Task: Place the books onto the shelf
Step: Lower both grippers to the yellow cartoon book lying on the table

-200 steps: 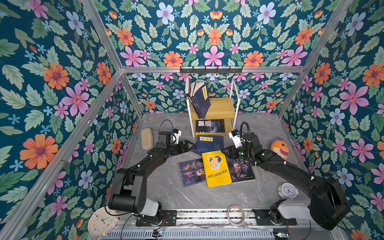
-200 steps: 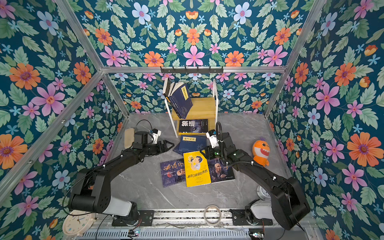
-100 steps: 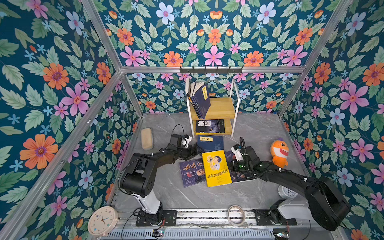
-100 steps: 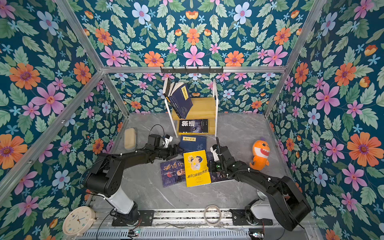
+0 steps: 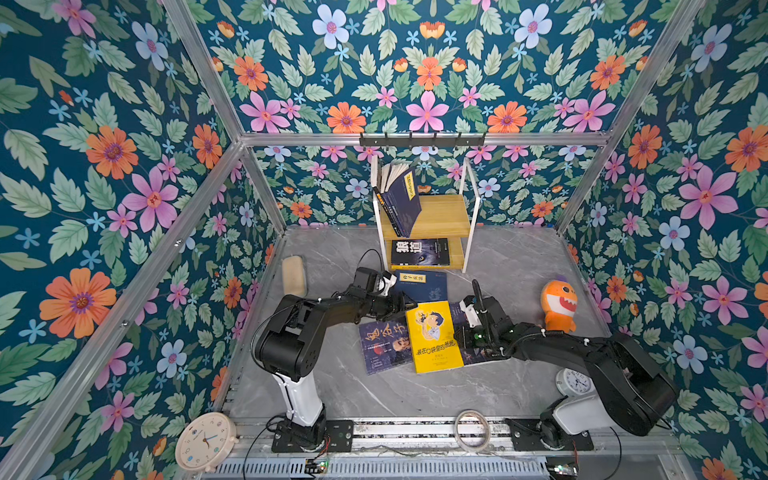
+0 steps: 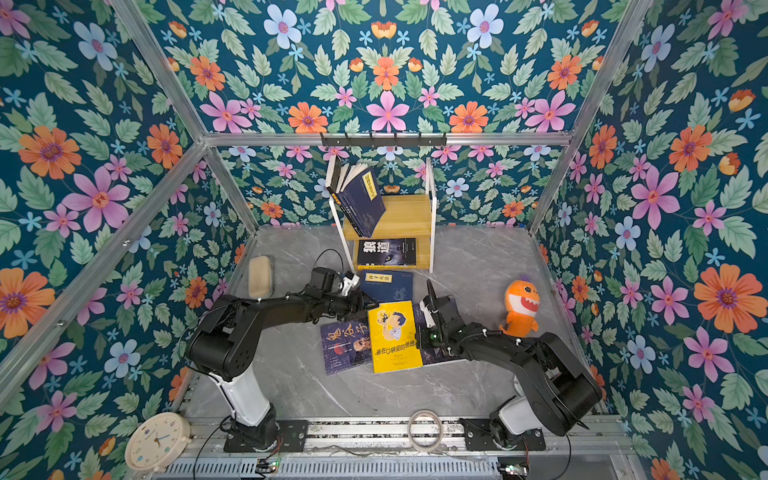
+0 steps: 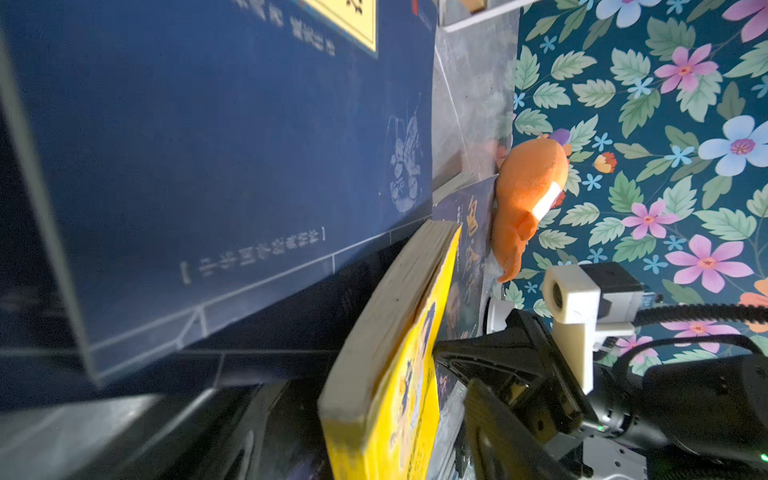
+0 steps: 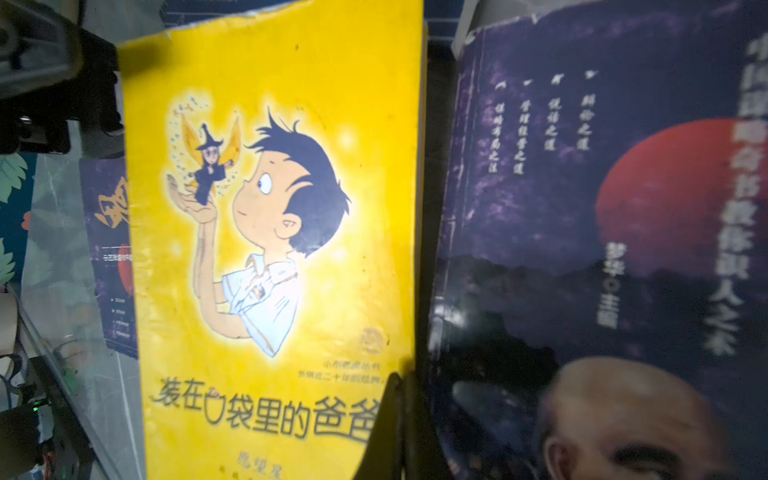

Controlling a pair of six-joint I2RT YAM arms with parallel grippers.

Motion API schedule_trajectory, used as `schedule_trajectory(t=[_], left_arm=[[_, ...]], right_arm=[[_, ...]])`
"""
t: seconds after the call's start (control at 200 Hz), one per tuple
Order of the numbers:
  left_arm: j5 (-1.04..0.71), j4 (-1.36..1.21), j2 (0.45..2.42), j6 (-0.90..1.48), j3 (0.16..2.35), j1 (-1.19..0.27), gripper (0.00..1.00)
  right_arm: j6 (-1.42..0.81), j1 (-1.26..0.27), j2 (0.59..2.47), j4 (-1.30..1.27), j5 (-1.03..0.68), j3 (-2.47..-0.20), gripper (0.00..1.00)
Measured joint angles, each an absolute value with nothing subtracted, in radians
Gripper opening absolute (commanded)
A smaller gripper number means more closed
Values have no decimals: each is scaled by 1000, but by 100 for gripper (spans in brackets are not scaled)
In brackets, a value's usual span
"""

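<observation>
A yellow book [image 5: 434,336] with a cartoon boy lies on the table, overlapping two dark books [image 5: 382,345] [image 5: 478,355]. Behind it lies a navy book [image 5: 424,286] with a yellow label. My left gripper [image 5: 409,301] is open, its jaws either side of the yellow book's [image 7: 395,332] far edge. My right gripper [image 5: 457,334] is shut, its tip [image 8: 397,382] at the yellow book's [image 8: 270,208] right edge, beside the portrait cover [image 8: 602,249]. The shelf [image 5: 444,212] at the back holds leaning books [image 5: 399,197] on top and a wolf-face book [image 5: 419,251] below.
An orange plush shark [image 5: 559,303] stands right of the books. A beige block [image 5: 294,274] lies at the left wall. A round clock [image 5: 205,440], a tape roll [image 5: 471,430] and a small clock [image 5: 575,382] sit near the front rail. A black hook rail [image 5: 422,139] hangs above the shelf.
My left arm has swung right to the yellow book's far edge, its jaws narrowing. My right gripper has shut and dropped to that book's right edge.
</observation>
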State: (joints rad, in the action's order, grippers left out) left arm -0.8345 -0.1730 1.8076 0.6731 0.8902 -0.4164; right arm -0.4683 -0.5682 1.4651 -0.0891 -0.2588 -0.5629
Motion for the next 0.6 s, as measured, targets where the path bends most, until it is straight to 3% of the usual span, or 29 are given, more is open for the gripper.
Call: schedule_trajectory(t=[0.36,0.575,0.6], left_arm=[[-836,-156,1811,647,941,-452,39],[-834,-109,1780,622,962,-463,0],[-834,-105,1771,618,962,-464,0]], right_arm=[[-475,-573,1476,-174,-268,-530,3],[-474,-580,1423,-122,-275,-550,5],[-474,-580,1413,-116,-274,-552,7]])
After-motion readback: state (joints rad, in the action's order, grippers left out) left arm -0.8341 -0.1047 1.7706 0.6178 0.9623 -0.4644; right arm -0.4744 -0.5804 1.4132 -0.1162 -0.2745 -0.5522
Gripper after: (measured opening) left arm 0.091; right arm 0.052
